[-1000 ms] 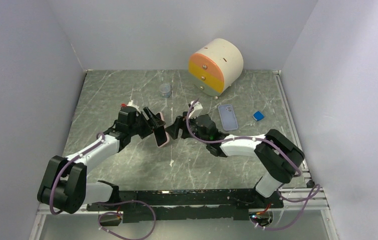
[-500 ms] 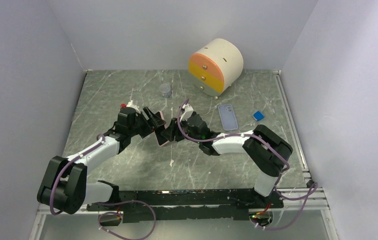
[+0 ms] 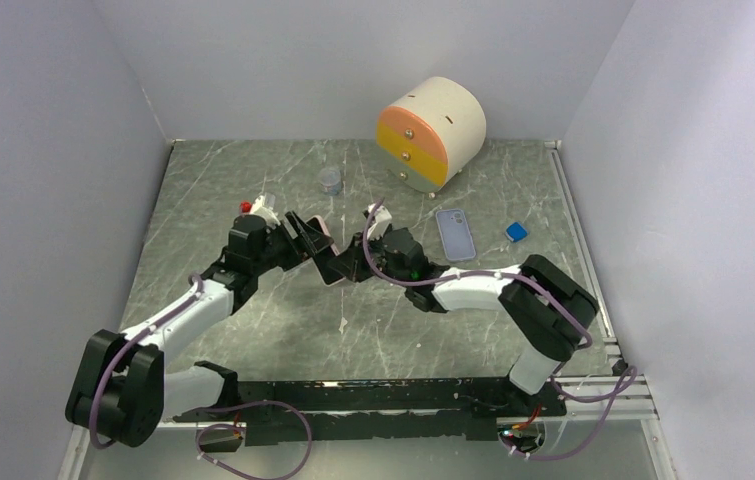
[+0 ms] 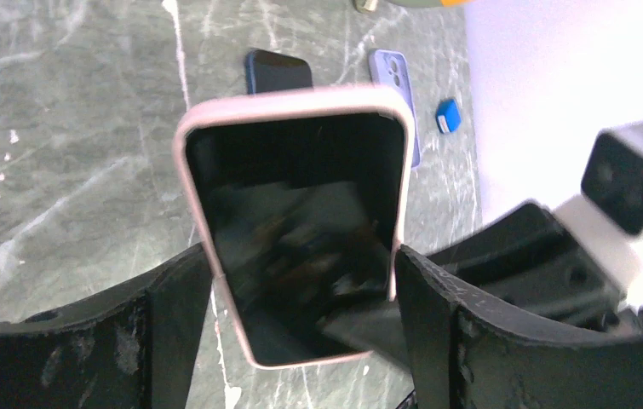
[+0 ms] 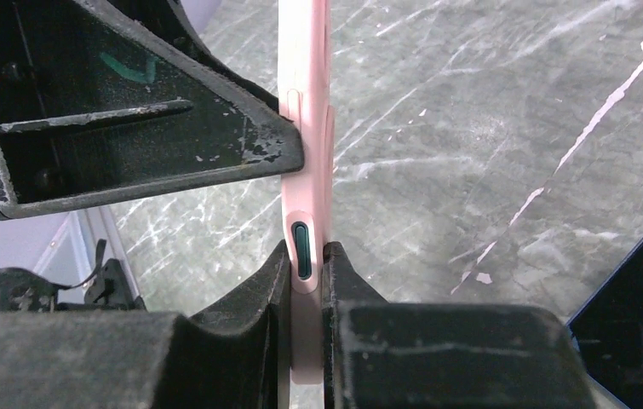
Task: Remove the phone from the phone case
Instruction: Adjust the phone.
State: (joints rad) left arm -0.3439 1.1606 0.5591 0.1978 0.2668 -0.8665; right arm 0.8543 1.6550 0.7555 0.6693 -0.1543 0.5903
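Left hand (image 4: pixel 301 273): gripping the pink phone case (image 4: pixel 292 95) across its width, one finger (image 4: pixel 177 315) pressing on each long side.
Right hand (image 5: pixel 305 264): pinching the same case through its thin edge, front and back, with the green side button (image 5: pixel 301 250) showing between the fingertips.
Phone (image 4: pixel 296 230): sitting inside the pink case with its dark screen facing the left wrist camera, and being held above the table (image 3: pixel 253 330) between the two arms.
Table: carrying a pale blue phone case (image 3: pixel 455 234), a small blue block (image 3: pixel 516 231), a clear cup (image 3: pixel 330 180) and a round drawer unit (image 3: pixel 431 130), all lying well apart from the hands.
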